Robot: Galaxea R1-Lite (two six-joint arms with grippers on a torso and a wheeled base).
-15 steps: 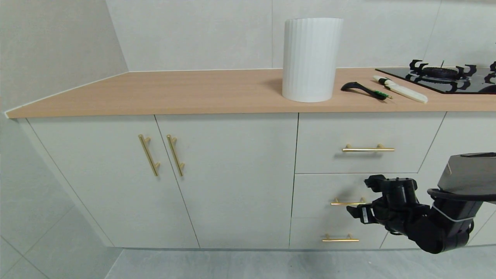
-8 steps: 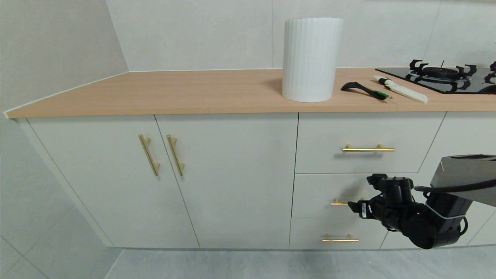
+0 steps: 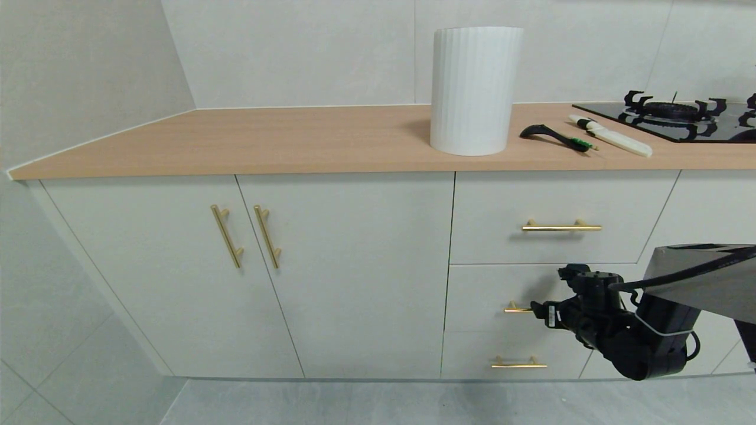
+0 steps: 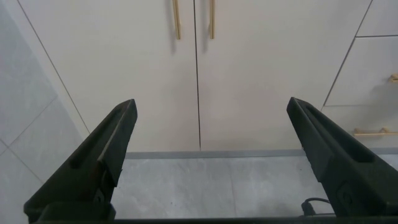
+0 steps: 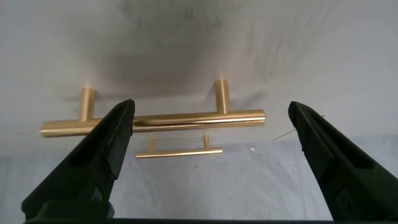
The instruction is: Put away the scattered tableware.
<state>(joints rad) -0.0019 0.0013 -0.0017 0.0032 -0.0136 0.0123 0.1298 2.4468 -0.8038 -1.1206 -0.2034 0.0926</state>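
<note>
On the wooden countertop (image 3: 295, 141) lie a black utensil with a green handle (image 3: 555, 137) and a white knife (image 3: 611, 136), just right of a tall white ribbed container (image 3: 474, 91). Well below them, my right gripper (image 3: 554, 290) is at the middle drawer's brass handle (image 3: 517, 309). In the right wrist view the right gripper (image 5: 211, 109) is open, and the handle (image 5: 152, 122) runs across between its fingers, close to the drawer front. My left gripper (image 4: 211, 104) is open with nothing in it, low in front of the cabinet doors (image 4: 199, 68).
A gas hob (image 3: 673, 115) sits at the counter's right end. The top drawer handle (image 3: 561, 226) and bottom drawer handle (image 3: 518, 365) lie above and below the right gripper. Two cabinet doors with vertical handles (image 3: 227, 236) stand to the left, above a grey tiled floor (image 3: 354, 404).
My right arm has sunk a little and the gripper has closed in on the middle drawer front, so more of the brass handle is hidden behind it. Nothing on the counter has moved.
</note>
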